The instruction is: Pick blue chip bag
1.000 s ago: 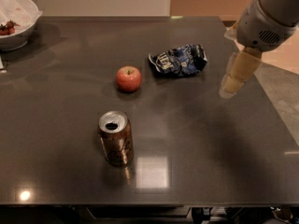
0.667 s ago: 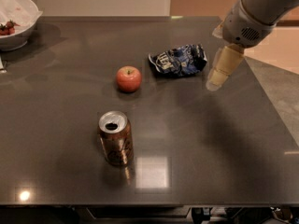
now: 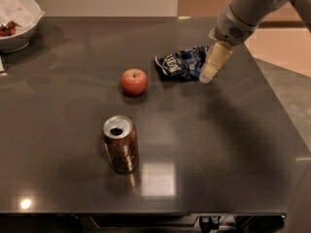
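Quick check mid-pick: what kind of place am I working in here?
Likely a kitchen or break-room counter: a dark countertop with an apple, an open can and a white bowl at the far left. The gripper hangs at the blue chip bag's right edge.

Right end of the blue chip bag (image 3: 180, 64) behind the end effector (image 3: 207, 76) — bowl (image 3: 18, 40) partly off-frame, top left
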{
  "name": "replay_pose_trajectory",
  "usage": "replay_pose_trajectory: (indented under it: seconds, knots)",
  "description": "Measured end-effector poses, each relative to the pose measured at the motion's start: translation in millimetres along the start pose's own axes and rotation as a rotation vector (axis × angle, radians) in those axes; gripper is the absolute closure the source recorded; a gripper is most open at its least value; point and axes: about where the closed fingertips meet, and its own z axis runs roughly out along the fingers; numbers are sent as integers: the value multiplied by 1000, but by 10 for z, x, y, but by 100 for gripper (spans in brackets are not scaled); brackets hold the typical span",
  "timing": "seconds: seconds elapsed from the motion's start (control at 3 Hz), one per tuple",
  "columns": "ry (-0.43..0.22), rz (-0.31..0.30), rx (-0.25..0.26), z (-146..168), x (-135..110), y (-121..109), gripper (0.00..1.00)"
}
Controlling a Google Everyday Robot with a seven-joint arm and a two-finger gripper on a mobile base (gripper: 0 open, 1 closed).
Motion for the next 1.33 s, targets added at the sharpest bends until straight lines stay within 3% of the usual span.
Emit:
replay_pose_trajectory:
  seconds: [0.67, 1.0, 1.33]
  knots:
    - [19, 97, 13, 451, 174, -606, 0]
    - [30, 147, 22, 589, 269, -793, 0]
    - [47, 175, 3, 693, 277, -835, 16]
